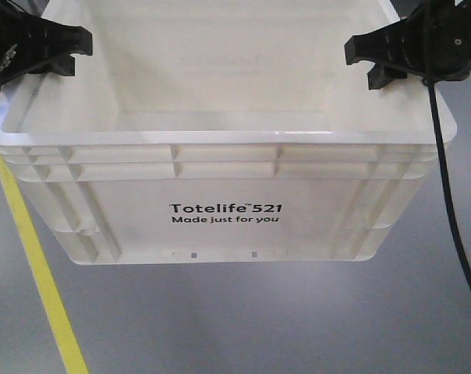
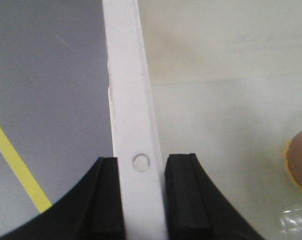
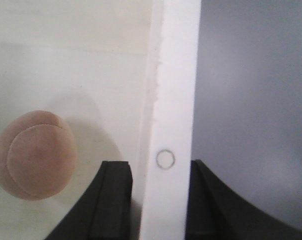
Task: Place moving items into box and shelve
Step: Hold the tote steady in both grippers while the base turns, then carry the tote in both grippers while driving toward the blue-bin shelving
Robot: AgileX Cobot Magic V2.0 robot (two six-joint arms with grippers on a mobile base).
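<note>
The box (image 1: 321, 218) is a large white plastic crate with a ribbed rim and black print reading "Totelife 521 Made just for you" on its near wall. It sits in the middle of the front view with its open top towards the camera. Inside it, on the pale smooth bottom near the right wall, lies a pinkish-tan ball (image 3: 31, 155), round, matte, with a curved stitched seam. The left wrist view catches a pinkish rounded edge at its far right, also inside the box.

The left gripper (image 1: 52, 47) reaches in from the upper left and the right gripper (image 1: 376, 58) from the upper right, each at the box's side rim. In both wrist views the flat white rim runs straight between the black fingers (image 2: 183, 200), one finger inside the wall and one outside. The jaws on each side pinch the rim. A small moulded ring marks the rim at each grip.

Around the box lies a plain grey floor (image 1: 259, 327), smooth and dull. A yellow line (image 1: 40, 273) crosses it on the left, and a black cable (image 1: 447, 195) hangs down on the right. Whether the box's base touches the floor cannot be told.
</note>
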